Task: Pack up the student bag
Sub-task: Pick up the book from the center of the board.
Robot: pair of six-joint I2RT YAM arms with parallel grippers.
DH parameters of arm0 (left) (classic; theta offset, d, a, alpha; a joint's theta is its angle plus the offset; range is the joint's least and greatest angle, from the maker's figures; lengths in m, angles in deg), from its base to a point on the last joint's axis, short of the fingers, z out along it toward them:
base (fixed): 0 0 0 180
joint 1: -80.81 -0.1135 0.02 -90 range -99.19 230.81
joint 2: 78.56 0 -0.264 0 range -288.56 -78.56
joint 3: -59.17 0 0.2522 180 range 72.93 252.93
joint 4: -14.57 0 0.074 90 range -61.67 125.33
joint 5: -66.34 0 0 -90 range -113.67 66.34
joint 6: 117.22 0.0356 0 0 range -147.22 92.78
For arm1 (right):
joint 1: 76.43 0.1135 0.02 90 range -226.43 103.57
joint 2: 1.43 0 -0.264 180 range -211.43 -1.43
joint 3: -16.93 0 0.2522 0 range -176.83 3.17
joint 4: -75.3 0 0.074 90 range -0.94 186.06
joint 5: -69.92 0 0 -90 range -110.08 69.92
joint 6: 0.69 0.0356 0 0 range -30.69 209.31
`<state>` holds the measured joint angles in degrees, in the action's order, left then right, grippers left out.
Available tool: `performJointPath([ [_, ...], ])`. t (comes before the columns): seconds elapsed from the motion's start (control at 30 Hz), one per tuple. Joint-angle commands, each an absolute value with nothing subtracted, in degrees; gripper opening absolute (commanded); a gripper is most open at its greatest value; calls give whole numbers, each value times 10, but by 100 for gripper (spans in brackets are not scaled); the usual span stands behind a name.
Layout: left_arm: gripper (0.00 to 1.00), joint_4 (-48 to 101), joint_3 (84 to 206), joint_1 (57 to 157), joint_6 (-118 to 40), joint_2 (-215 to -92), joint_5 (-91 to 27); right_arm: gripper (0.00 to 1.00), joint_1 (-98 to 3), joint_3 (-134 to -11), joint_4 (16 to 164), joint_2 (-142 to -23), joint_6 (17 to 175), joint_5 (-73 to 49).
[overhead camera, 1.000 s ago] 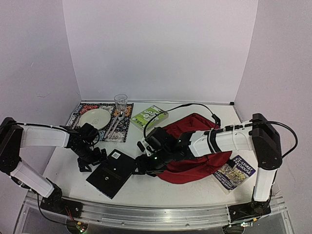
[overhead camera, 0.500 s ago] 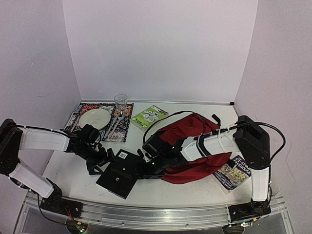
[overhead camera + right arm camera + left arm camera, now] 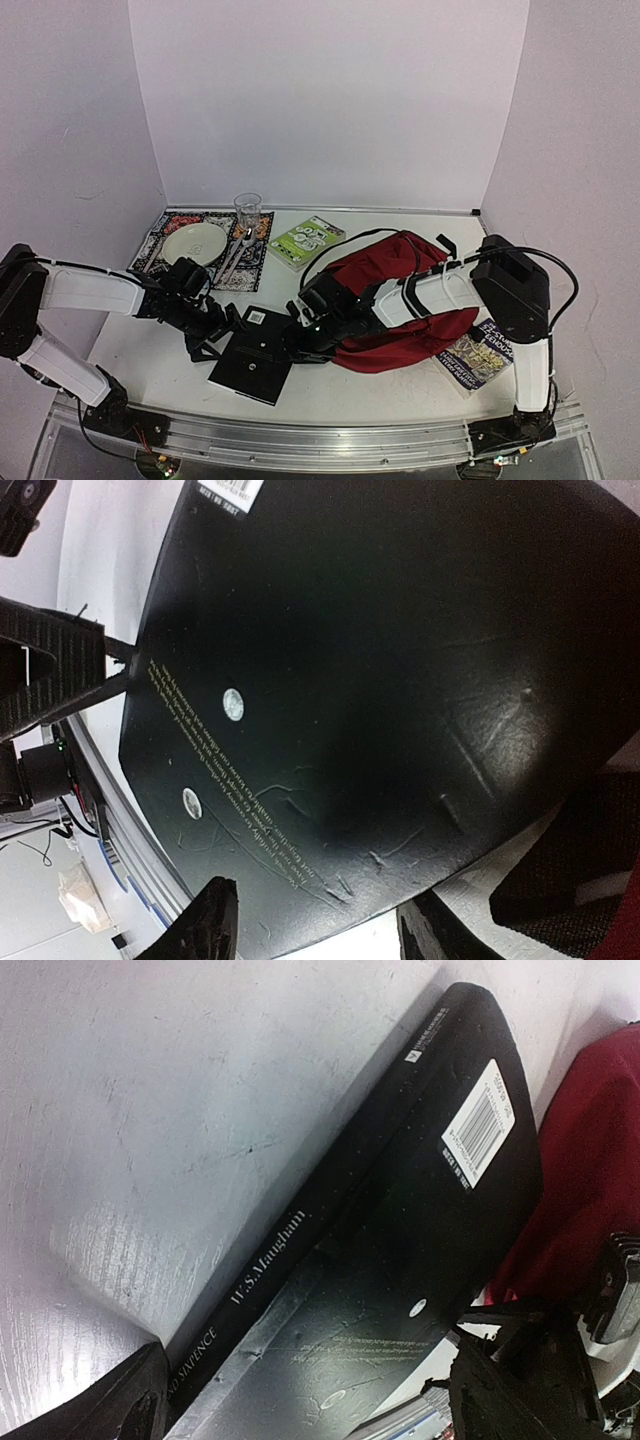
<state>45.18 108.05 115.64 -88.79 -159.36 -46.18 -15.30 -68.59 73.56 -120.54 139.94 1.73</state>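
Note:
The student bag [image 3: 400,300] is a dark-red backpack lying crumpled right of the middle; its red fabric [image 3: 590,1180] shows beyond the book in the left wrist view. A black paperback [image 3: 252,358] lies flat in front of it, spine reading "W.S. Maugham" [image 3: 270,1255]. My left gripper [image 3: 213,335] [image 3: 325,1408] is open at the book's left edge, fingers wide apart on either side of it. My right gripper [image 3: 300,340] [image 3: 325,935] reaches over the bag and hangs open over the book's right edge [image 3: 380,900], fingers apart above the cover.
A green book [image 3: 306,240] lies at the back centre. A patterned placemat [image 3: 160,232] at back left carries a plate [image 3: 195,242], cutlery and a glass [image 3: 247,212]. Another book [image 3: 483,355] lies front right by the right arm's base.
The left gripper has moved right and the black book has slid right and turned with it. The right arm has shifted left and its jaws have narrowed somewhat.

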Motion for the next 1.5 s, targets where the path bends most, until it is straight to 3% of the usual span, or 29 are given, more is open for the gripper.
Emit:
performJointPath([
  [0.0, 98, 407, 1076, 1164, -915, -1593, -470, 54, -160, -671, 724, -1209, 1422, 35],
  [0.2, 97, 406, 1058, 1165, -921, -1586, -470, 55, -172, -614, 722, -1191, 1438, 27],
  [0.47, 95, 389, 1071, 1170, -930, -1588, -491, 53, -173, -630, 690, -1210, 1439, 60],
  [0.77, 89, 358, 1102, 1171, -970, -1544, -504, 38, -173, -661, 675, -1182, 1427, 68],
  [1.2, 88, 354, 1049, 1171, -952, -1557, -461, 0, -192, -665, 658, -1131, 1429, 83],
  [1.47, 93, 362, 1033, 1171, -940, -1555, -432, 0, -196, -672, 651, -1119, 1443, 90],
])
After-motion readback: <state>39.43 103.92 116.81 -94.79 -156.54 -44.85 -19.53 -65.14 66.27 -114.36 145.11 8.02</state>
